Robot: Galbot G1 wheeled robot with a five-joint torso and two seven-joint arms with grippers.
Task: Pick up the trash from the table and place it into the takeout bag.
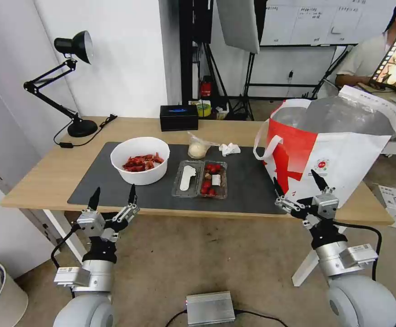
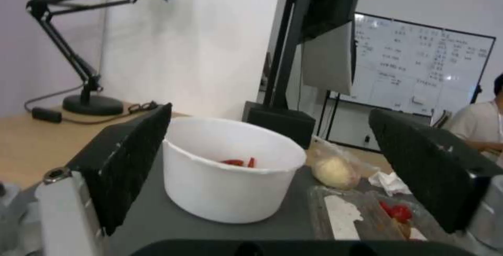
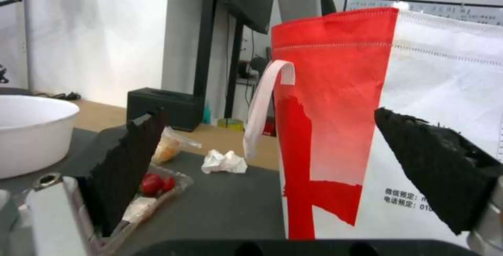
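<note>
While both tools hang open and empty before the desk [image 1: 48, 177], nothing is bagged yet: left tool [image 1: 112, 199] faces the white bowl [image 1: 140, 160], right tool [image 1: 299, 184] the takeout bag [image 1: 329, 145]. Reaching the bowl looks like the next job.

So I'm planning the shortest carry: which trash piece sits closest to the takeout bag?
The crumpled white tissue, lying on the dark mat just beside the takeout bag and its strap handle. The bowl, clamshell tray and small clear bag sit farther left.
</note>
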